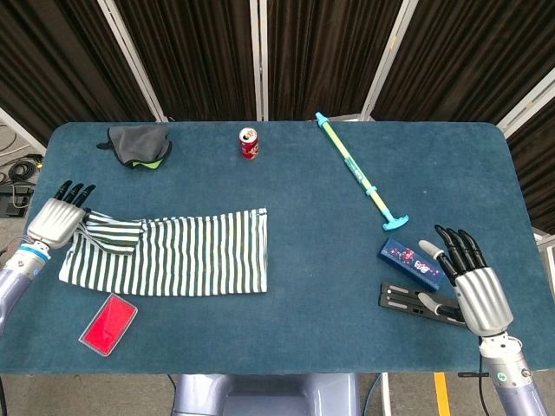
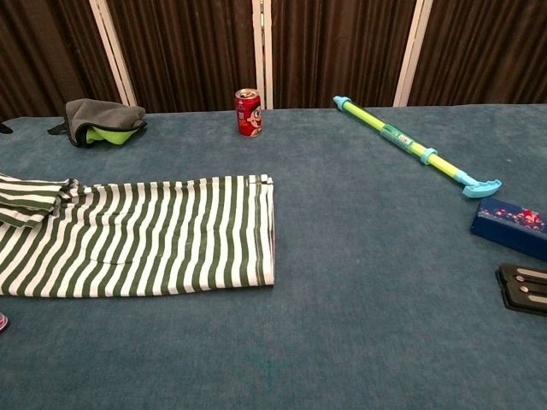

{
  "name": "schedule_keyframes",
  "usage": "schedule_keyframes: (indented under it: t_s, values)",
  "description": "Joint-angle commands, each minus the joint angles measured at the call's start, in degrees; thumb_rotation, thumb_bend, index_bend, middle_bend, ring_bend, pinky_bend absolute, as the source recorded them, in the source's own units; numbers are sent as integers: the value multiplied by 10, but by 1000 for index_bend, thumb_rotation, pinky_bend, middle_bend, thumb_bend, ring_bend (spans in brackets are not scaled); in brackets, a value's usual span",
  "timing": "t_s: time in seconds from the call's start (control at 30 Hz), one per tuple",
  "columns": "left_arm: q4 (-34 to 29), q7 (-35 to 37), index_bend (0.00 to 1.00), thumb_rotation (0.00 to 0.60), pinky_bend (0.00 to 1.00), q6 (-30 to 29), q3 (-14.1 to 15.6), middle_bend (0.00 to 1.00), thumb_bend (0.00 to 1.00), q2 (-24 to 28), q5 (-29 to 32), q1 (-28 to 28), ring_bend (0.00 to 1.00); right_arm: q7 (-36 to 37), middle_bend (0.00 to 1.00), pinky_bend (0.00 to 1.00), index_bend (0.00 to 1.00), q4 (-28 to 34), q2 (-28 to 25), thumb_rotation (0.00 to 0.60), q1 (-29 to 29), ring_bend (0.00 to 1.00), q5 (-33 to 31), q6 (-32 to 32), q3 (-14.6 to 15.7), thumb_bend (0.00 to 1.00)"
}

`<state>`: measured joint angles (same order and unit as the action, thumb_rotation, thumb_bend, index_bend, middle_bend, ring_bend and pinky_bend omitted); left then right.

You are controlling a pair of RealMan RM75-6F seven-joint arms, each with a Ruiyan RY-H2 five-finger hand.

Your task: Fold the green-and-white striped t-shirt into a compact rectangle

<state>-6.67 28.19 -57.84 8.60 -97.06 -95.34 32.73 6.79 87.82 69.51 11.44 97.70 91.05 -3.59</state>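
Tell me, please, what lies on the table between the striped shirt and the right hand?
A blue patterned box: in the head view it separates the striped shirt from the right hand, which hovers over a black tool.

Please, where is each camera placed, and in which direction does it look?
Head view: high above the near edge, looking steeply down on the table; left hand at the shirt, right hand show.
Chest view: low at the near edge, looking level across; no hands visible.
Shared: shirt, can, stick.
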Motion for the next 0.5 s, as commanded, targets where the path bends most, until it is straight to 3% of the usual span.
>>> schedule_keyframes:
  t_s: [0.03, 0.3, 0.5]
  values:
    - [-11, 10, 880, 600, 0, -22, -7, 0, 607, -1, 5, 4, 0, 2, 0, 0, 228, 0, -1, 600, 0, 0, -1, 1, -1, 0]
    - [-46, 38, 882, 600, 0, -119, -20, 0, 606, -26, 4, 32, 0, 11, 0, 0, 228, 1, -5, 600, -2, 0, -1, 6, -2, 0]
    - [-71, 33, 882, 600, 0, -145, -31, 0, 607, -56, 2, 75, 0, 18, 0, 0, 228, 1, -7, 600, -3, 0, -3, 6, -2, 0]
